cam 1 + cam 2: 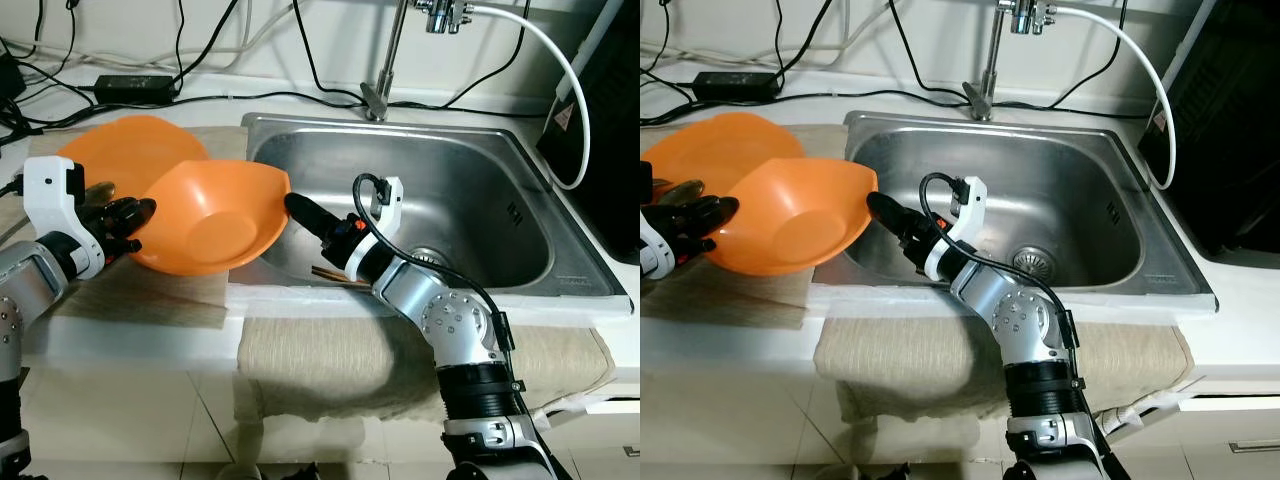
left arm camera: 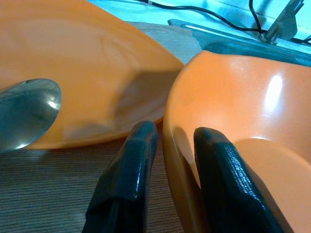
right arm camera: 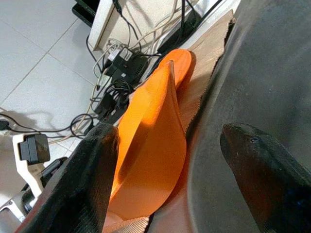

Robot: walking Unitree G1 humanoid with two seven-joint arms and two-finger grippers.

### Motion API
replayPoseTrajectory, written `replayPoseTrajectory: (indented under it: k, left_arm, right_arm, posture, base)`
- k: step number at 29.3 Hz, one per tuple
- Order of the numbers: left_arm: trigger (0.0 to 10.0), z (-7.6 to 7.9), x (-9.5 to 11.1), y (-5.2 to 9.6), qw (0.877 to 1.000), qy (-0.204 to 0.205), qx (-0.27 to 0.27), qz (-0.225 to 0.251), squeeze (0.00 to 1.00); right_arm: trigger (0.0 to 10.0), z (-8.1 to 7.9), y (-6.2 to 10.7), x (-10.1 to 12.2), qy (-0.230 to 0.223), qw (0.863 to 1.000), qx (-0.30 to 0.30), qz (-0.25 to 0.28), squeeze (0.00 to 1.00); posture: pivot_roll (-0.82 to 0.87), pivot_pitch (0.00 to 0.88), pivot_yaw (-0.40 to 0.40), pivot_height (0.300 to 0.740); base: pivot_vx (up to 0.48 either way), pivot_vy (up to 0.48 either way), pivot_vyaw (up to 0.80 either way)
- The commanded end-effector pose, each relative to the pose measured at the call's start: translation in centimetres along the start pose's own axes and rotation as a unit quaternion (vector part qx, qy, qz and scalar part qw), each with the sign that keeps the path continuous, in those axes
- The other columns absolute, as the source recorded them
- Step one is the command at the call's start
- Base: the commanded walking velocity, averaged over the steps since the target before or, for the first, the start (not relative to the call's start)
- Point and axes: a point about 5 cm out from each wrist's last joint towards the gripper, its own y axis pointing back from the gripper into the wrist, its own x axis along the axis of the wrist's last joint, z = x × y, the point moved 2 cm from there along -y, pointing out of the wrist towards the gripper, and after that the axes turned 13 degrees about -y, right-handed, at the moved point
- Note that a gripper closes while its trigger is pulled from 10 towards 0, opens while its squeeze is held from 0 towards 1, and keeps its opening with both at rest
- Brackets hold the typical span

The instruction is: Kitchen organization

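On the counter (image 1: 300,340) beside the steel sink (image 1: 470,190), two orange dishes lie on a brown woven mat (image 1: 160,305). The nearer orange bowl (image 1: 215,220) is tilted, its far edge hanging over the sink's left rim, and it overlaps the flatter orange plate (image 1: 125,150) behind it.

The left gripper (image 1: 135,222) is open around the bowl's left rim: in the left wrist view one black finger (image 2: 129,174) sits outside the wall and the other (image 2: 223,179) inside it, with the orange edge between them but not pinched. A metal spoon (image 2: 24,114) rests in the plate just beside that gripper.

The right gripper (image 1: 300,208) reaches up from inside the sink basin to the bowl's right edge, its tip touching or very near the rim. In the right wrist view its two fingers (image 3: 82,184) stand spread wide, with the bowl's edge in the gap between them and not pressed by either, so this gripper is released.

A pair of wooden chopsticks (image 1: 335,274) lies in the basin, near the front wall below the right arm. The faucet (image 1: 385,60) rises behind the sink with a white hose (image 1: 565,80) looping from it to the right. Black cables and a power adapter (image 1: 135,84) lie along the back of the counter. A beige cloth (image 1: 330,350) hangs over the counter's front edge.
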Motion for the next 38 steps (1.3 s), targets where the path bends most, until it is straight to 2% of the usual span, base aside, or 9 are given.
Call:
replayPoseTrajectory:
  k: [1,10,13,14,16,17,22,38]
  left_arm:
    - [0.0,0.3,0.3,0.0,1.0,-0.005,-0.003,0.001,0.74]
    - [0.0,0.7,0.3,-0.2,1.0,0.0,-0.011,0.003,0.74]
    - [0.0,0.9,0.3,-0.4,1.0,0.001,-0.014,0.005,0.74]
    - [0.0,1.0,0.3,-0.4,1.0,0.002,-0.016,0.006,0.74]
    - [0.0,1.0,0.4,-0.5,1.0,0.003,-0.016,0.007,0.74]
    - [0.0,1.1,0.4,-0.5,1.0,0.003,-0.017,0.007,0.74]
    - [0.0,1.3,0.5,-0.4,1.0,0.005,-0.021,0.011,0.74]
    - [0.0,1.7,0.6,-0.4,1.0,0.008,-0.027,0.015,0.73]
  right_arm:
    - [10.0,-1.3,-1.1,-0.1,0.001,1.0,0.024,0.0,0.0]
    - [10.0,-1.8,-2.2,-0.7,-0.005,0.999,0.042,-0.007,0.0]
    - [10.0,-1.6,-2.9,-1.0,0.013,0.999,0.031,-0.008,0.0]
    - [2.7,-1.3,-3.2,-1.0,0.03,0.999,0.017,-0.006,0.0]
    - [2.7,-1.0,-3.3,-1.0,0.042,0.999,0.007,-0.004,0.0]
    - [0.0,-0.9,-3.5,-1.1,0.052,0.999,-0.001,-0.005,0.0]
    - [0.0,-0.1,-3.6,-1.5,0.049,0.999,-0.013,-0.011,0.0]
    - [0.0,0.2,-3.8,-1.4,0.038,0.999,-0.008,0.0,0.0]
  posture:
    - [0.22,0.002,-0.049,0.74]
    - [0.21,0.0,-0.05,0.74]
    - [0.21,0.0,-0.054,0.74]
    - [0.21,0.0,-0.055,0.74]
    - [0.21,0.0,-0.055,0.74]
    - [0.21,0.0,-0.056,0.74]
    - [0.22,0.0,-0.059,0.74]
    - [0.22,0.0,-0.058,0.74]
  base:
    - [0.0,0.0,0.0]
    - [0.0,0.0,0.0]
    - [0.0,0.0,0.0]
    - [0.0,0.0,0.0]
    - [0.0,0.0,0.0]
    - [0.0,0.0,0.0]
    - [0.0,0.0,0.0]
    - [0.0,0.0,0.0]
